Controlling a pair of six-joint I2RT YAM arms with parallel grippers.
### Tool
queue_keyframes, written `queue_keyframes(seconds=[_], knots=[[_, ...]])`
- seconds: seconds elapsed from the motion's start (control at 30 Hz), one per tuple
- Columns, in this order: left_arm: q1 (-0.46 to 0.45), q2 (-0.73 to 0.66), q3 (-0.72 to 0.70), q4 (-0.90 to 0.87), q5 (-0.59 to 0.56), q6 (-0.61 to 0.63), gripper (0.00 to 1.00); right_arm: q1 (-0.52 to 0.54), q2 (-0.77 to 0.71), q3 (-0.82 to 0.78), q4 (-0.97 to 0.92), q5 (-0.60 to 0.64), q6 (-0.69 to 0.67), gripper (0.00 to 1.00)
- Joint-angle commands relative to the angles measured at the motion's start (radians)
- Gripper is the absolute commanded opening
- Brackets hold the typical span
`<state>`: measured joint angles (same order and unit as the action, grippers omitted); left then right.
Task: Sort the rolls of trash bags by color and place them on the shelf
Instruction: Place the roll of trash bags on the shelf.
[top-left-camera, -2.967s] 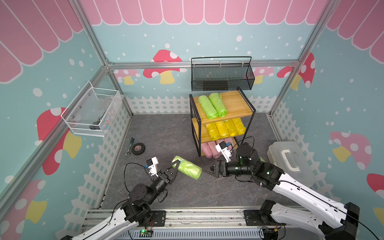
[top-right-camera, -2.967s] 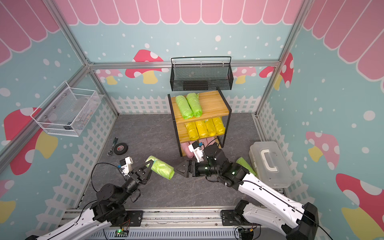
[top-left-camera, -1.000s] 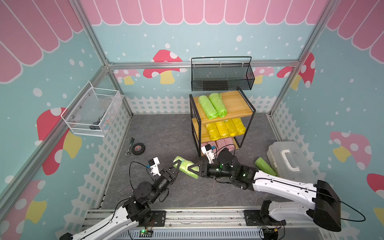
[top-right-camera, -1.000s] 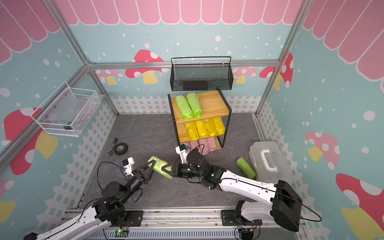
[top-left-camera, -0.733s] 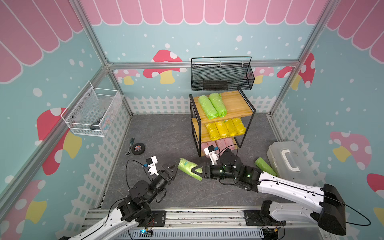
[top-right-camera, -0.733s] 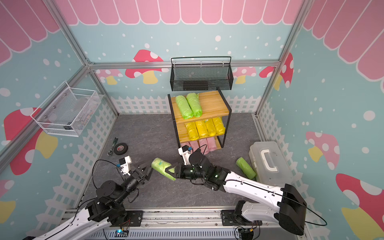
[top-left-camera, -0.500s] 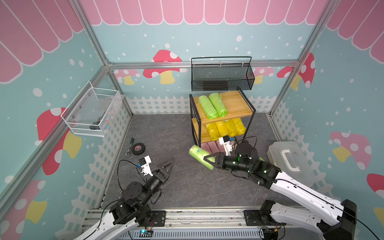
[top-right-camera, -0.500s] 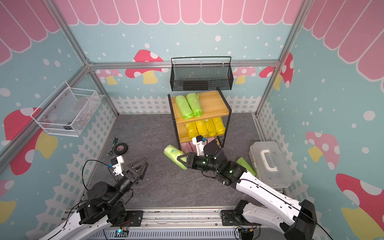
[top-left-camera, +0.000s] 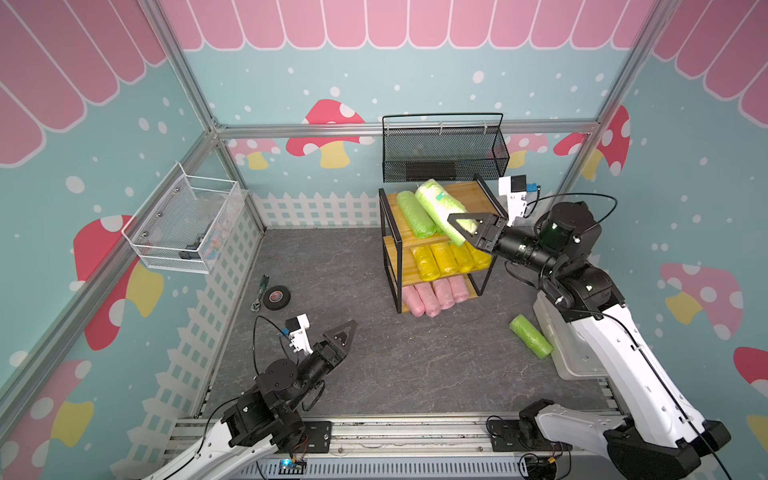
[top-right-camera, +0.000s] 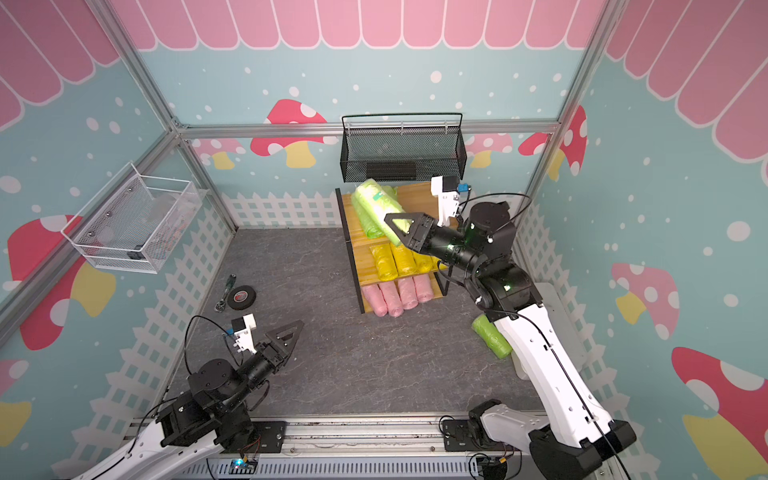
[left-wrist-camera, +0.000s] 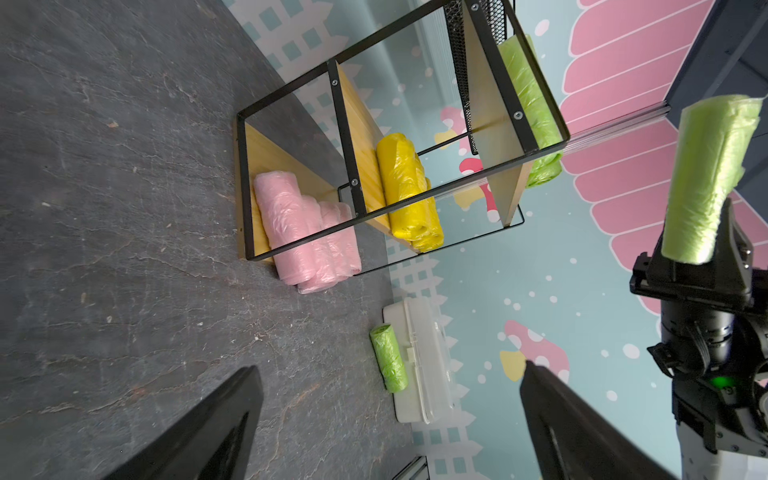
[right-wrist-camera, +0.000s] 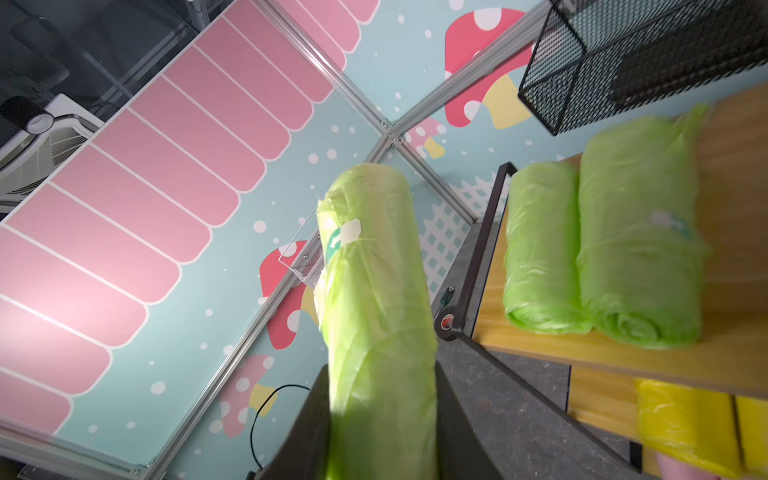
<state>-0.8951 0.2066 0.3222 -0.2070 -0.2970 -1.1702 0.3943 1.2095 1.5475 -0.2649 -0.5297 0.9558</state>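
Right gripper (top-left-camera: 457, 224): its black triangular fingers are clamped on one end of a lime green roll; most of the roll's length sticks out past the tips.
Held lime green roll (right-wrist-camera: 374, 291): a soft cylinder of crinkled, glossy plastic with a small pale sticker near its far end; it is carried in the air near the top tier of the shelf, clear of the board.
Left gripper (top-left-camera: 347, 328): its jaws are spread wide and nothing is held; it is kept low over the floor, well apart from the shelf.
Shelf (top-left-camera: 388, 232): three light yellowish wooden boards are set in a thin black metal frame.
Top tier: two lime green rolls (right-wrist-camera: 540, 249) are laid side by side, touching, wrinkled film bunched at their ends.
Middle tier: four yellow rolls (top-left-camera: 444, 259) are packed in a row.
Bottom tier: four pale pink rolls (top-left-camera: 436, 293) are packed in a row, their ends jutting past the board's front edge.
Loose lime green roll (top-left-camera: 531, 336): it is left lying on the floor, just beside a white plastic case (left-wrist-camera: 419, 361).
Floor (top-left-camera: 353, 374): a dark grey, stone-veined surface.
Black mesh basket (top-left-camera: 444, 153): it is mounted on the back wall above the shelf.
Black tape roll (top-left-camera: 277, 297): it is laid flat on the floor near the left wall.
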Motion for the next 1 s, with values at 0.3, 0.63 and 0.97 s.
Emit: queue_keyframes(seconds=[0.3, 0.63, 0.97], knots=[[-0.002, 0.114, 0.064, 0.002, 0.052, 0.032, 0.99, -0.213, 0.180, 0.051, 0.103, -0.016, 0.099, 0.00], [-0.002, 0.157, 0.069, 0.030, 0.061, 0.034, 0.99, -0.218, 0.261, 0.133, -0.016, 0.013, -0.017, 0.02], [-0.002, 0.229, 0.078, 0.076, 0.093, 0.029, 0.99, -0.217, 0.295, 0.127, -0.060, -0.014, -0.070, 0.06]])
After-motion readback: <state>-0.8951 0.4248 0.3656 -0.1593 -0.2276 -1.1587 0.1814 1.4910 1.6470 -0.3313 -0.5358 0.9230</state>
